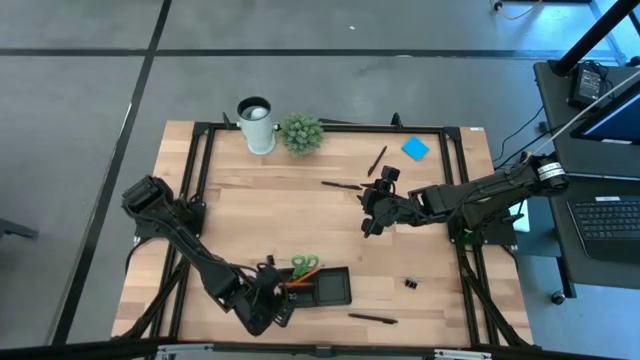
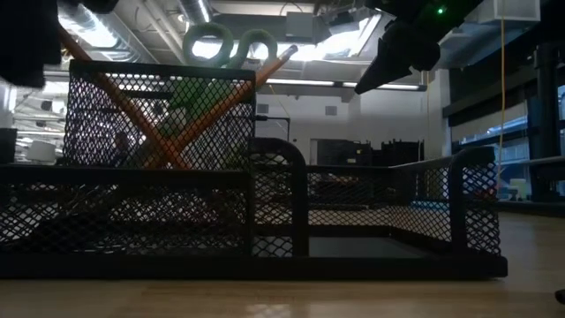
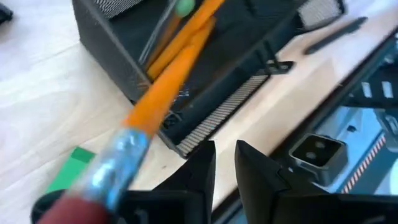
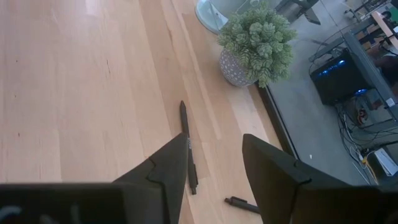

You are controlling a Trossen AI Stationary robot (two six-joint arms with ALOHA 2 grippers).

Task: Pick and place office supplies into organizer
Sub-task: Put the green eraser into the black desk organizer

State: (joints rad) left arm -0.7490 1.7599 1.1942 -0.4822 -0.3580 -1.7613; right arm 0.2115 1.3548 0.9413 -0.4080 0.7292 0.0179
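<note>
The black mesh organizer point(image 1: 335, 290) point(image 2: 282, 256) point(image 3: 112, 37) stands near the table's front edge. Green-handled scissors point(image 1: 303, 264) point(image 2: 221, 44) and orange pencils point(image 2: 150, 115) stand slanted in its tall compartment. My left gripper point(image 1: 272, 300) point(image 3: 225, 165) hovers at the organizer's left end, slightly open, with nothing between its fingers. One orange pencil point(image 3: 174, 81) leans out of the compartment, and its eraser end passes beside the fingers. A green eraser point(image 3: 71, 168) lies on the table. My right gripper point(image 1: 375, 215) point(image 4: 214, 168) waits open above a black pen point(image 4: 188, 146) at mid-table.
A white cup point(image 1: 256, 125) and a small potted plant point(image 1: 301, 133) point(image 4: 255, 40) stand at the far edge. A blue sticky pad point(image 1: 415, 148), black pens point(image 1: 377, 160) point(image 1: 342, 185) point(image 1: 372, 319) and binder clips point(image 1: 410, 284) lie on the wood.
</note>
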